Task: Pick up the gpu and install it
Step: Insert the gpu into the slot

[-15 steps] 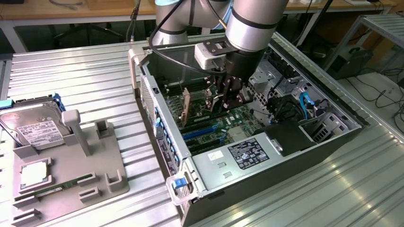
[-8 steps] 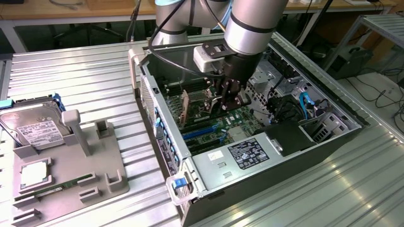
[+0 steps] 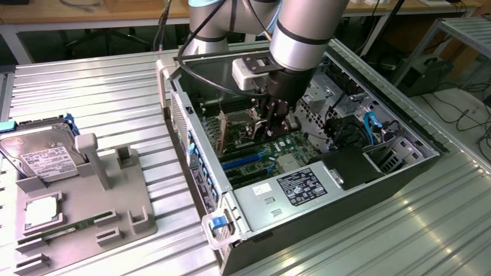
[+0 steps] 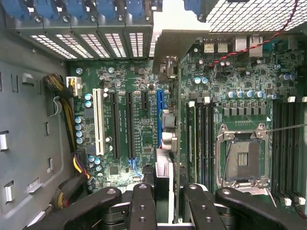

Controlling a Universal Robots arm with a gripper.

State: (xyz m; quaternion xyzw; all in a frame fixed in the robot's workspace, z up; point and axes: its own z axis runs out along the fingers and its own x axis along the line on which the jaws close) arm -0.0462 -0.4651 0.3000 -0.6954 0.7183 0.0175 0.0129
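**GPU held edge-on inside the open case, over the motherboard slots**

Nearest in the exterior view, a grey fixture tray (image 3: 84,213) sits on the ribbed metal tabletop (image 3: 368,241). It carries a silver hard drive (image 3: 42,152) with a white label, a square processor (image 3: 42,210) and a slim green RAM stick (image 3: 65,229).

Beyond the tray, toward the exterior view's right, the computer case (image 3: 307,172) lies open on its side with the motherboard (image 4: 129,81) exposed.

The arm reaches down into the case. The tool (image 4: 163,201) is clenched on the gpu (image 4: 165,148), fingers (image 4: 141,206) pressing either side of the card. The wrist view shows the card edge-on, its metal bracket (image 4: 168,43) at the end toward the rear slot openings. The card stands just beside the blue expansion slot (image 4: 159,120), between the row of black slots and the memory slots; whether it is seated cannot be told.

Farther in lies the empty processor socket (image 4: 242,158).

Beyond the case, desks stand along the room's edge.
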